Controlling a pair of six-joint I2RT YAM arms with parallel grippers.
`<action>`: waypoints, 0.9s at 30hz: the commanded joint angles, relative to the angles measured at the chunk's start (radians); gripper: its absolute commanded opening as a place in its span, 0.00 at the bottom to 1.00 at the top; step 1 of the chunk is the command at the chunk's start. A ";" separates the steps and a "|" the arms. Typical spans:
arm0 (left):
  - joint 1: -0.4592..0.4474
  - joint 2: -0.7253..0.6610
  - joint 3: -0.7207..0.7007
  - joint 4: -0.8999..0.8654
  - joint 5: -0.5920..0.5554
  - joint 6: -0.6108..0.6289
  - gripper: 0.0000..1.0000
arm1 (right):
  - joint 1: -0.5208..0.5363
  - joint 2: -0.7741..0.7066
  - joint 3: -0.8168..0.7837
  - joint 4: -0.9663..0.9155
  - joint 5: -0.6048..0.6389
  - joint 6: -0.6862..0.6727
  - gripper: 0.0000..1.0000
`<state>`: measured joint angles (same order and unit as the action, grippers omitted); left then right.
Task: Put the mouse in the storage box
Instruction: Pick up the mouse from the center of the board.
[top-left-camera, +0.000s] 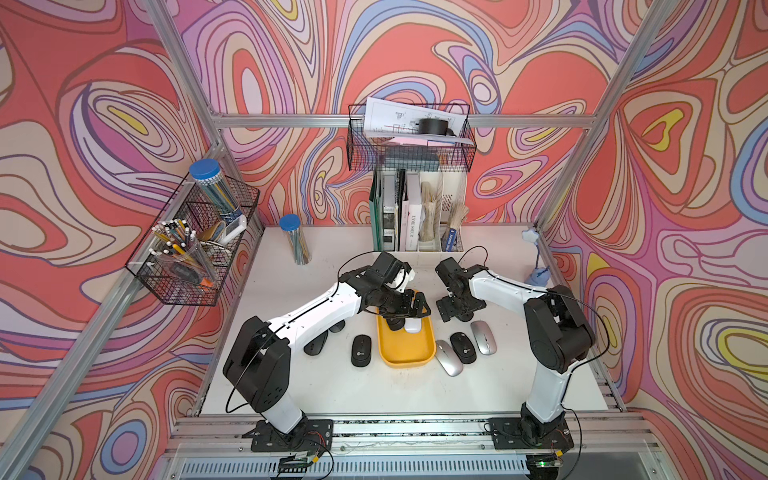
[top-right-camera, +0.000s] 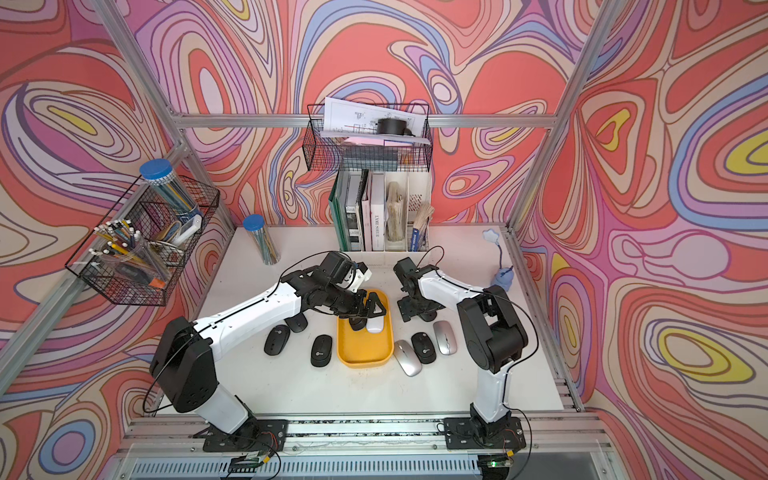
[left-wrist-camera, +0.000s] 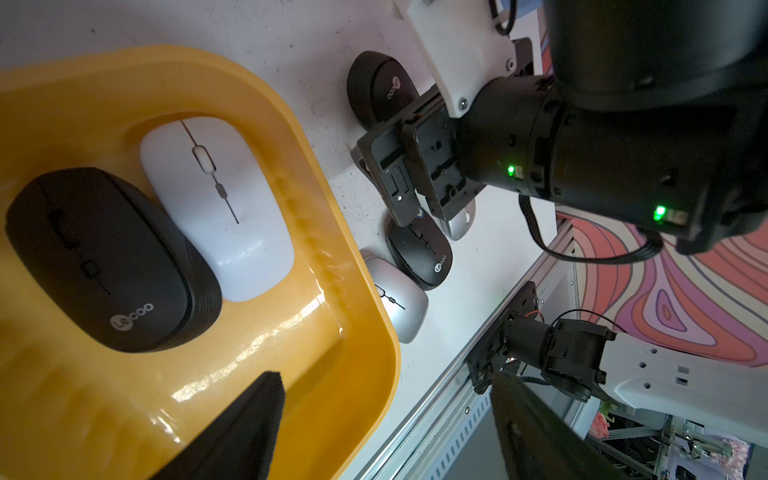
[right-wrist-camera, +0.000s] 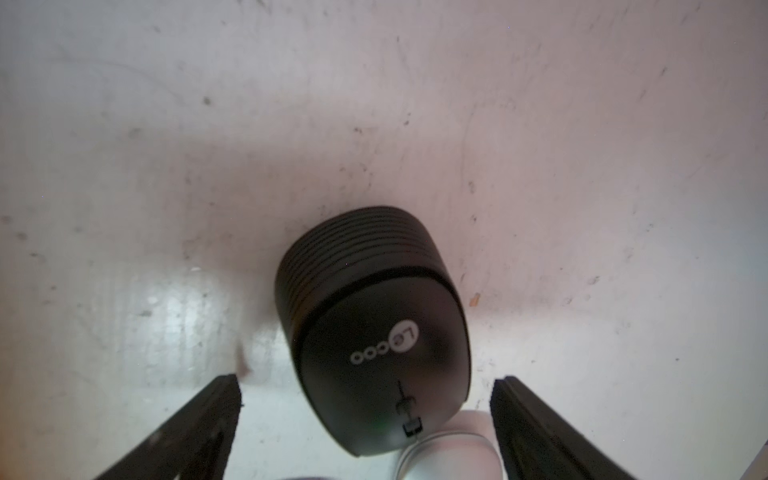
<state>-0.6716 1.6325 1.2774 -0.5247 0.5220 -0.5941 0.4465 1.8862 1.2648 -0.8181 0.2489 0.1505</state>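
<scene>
Left wrist view gives me the clearest look: a black mouse (left-wrist-camera: 108, 262) and a white mouse (left-wrist-camera: 216, 203) lie side by side on the floor of the storage box (left-wrist-camera: 332, 249), at one end of the yellow tray, their flanks seeming to touch. My left gripper (left-wrist-camera: 384, 390) hangs over the box with its fingers spread wide and nothing between them, clear of both mice.

Right wrist view shows a second black mouse (right-wrist-camera: 374, 324) flat on the white table (right-wrist-camera: 374, 104), logo up, lying between the parted fingers of my right gripper (right-wrist-camera: 365, 384). I see bare table on either side of it, so that gripper is released and grips nothing.

In both top views the box sits mid-table between the two arms. Just beside its right wall lie a silver mouse (top-left-camera: 449, 358), a third black mouse (top-left-camera: 462, 348) and a second silver mouse (top-left-camera: 483, 337), close together in a row. On its left side lie a fourth black mouse (top-left-camera: 360, 351) and a fifth black mouse (top-left-camera: 316, 345); a sixth black mouse (top-right-camera: 297, 323) shows only in part behind my left arm.
</scene>
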 joint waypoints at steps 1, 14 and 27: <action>0.012 -0.007 -0.010 0.025 0.027 0.019 0.84 | -0.033 0.012 0.031 0.023 0.020 -0.014 0.96; 0.017 0.037 0.020 0.031 0.045 0.011 0.84 | -0.160 0.112 0.068 0.042 -0.194 -0.046 0.89; 0.017 0.076 0.040 0.023 0.044 -0.027 0.83 | -0.170 0.042 -0.015 0.046 -0.214 0.032 0.66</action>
<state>-0.6613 1.6924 1.2915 -0.5049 0.5552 -0.6075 0.2802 1.9354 1.2869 -0.7486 0.0219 0.1642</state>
